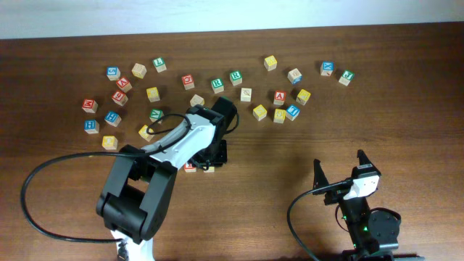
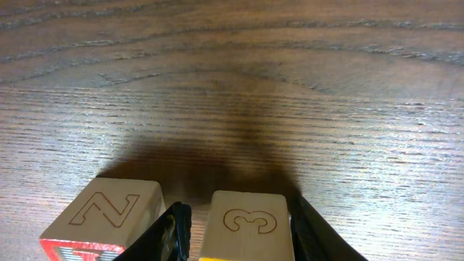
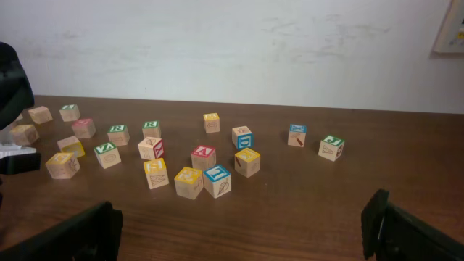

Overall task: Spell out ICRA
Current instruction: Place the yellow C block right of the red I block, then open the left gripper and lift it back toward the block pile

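Take the top edge of the overhead view as 12 o'clock: the brown wooden counter carries everything. Your left arm reaches from 7 o'clock to just below the centre. Its tool closely brackets a yellow-edged cube engraved with a 3, but you cannot tell whether the fingers pinch it or only flank it. Just beside that cube, at its 9 o'clock, stands a red-edged cube engraved with what reads as a Z, and one finger sits between the two. From overhead both cubes peek out under the wrist, their top letters unreadable. Your right arm sits at 5 o'clock, its tool spread wide and empty. The loose cubes scatter from 10 to 2 o'clock. The red A cube lies at about 1 o'clock, well apart from both tools. Near 12 o'clock, a green-topped cube sits near a second green-topped cube; their letters are too small to say which is the R.
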`<state>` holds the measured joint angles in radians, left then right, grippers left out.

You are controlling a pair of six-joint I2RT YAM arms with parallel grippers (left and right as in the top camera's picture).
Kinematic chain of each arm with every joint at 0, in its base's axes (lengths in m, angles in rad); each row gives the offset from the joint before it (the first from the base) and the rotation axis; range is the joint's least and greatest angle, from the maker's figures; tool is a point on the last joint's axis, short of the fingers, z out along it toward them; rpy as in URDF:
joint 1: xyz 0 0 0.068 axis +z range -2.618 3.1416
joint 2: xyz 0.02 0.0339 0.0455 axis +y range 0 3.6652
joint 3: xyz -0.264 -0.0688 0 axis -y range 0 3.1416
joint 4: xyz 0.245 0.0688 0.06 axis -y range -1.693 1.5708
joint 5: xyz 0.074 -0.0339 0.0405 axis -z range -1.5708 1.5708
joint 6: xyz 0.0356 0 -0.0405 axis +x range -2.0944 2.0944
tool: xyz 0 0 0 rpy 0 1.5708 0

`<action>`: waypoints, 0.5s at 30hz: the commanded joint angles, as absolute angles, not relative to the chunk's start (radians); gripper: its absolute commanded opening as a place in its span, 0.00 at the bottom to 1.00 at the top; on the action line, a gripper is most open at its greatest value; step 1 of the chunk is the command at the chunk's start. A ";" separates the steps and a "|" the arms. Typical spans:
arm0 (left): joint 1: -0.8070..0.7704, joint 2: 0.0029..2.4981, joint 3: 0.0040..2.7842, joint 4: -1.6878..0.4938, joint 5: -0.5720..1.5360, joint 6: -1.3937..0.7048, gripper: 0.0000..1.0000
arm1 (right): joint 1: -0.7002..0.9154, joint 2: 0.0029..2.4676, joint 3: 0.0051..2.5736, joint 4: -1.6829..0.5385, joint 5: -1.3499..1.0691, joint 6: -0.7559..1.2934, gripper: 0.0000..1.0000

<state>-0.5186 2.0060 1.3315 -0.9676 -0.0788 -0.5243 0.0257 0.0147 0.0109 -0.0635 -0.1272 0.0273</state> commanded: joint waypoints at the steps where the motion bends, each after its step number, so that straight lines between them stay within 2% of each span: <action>1: -0.516 2.002 1.363 -0.988 -0.091 -0.533 0.37 | 0.027 0.008 0.006 -0.070 -0.120 0.038 0.98; 5: -0.511 1.989 1.471 -1.035 -0.095 -0.522 0.37 | 0.027 0.008 0.006 -0.070 -0.120 0.038 0.98; 11: -0.402 1.983 1.793 -1.258 -0.095 -0.522 0.38 | 0.027 0.008 0.006 -0.070 -0.120 0.038 0.98; 12: -0.369 1.983 1.848 -1.293 -0.094 -0.522 0.47 | 0.027 0.008 0.006 -0.070 -0.120 0.038 0.98; 13: -0.338 1.983 1.874 -1.302 -0.095 -0.522 0.66 | 0.027 0.008 0.006 -0.070 -0.120 0.038 0.98; 14: -0.320 1.983 1.878 -1.303 -0.094 -0.522 0.71 | 0.027 0.008 0.006 -0.070 -0.120 0.038 0.98; 15: -0.290 1.983 1.877 -1.304 -0.095 -0.522 0.99 | 0.027 0.008 0.006 -0.070 -0.120 0.038 0.98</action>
<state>-0.3561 2.0018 1.8515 -1.2945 -0.0807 -0.5209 0.0257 0.0151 0.0109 -0.0635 -0.1272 0.0273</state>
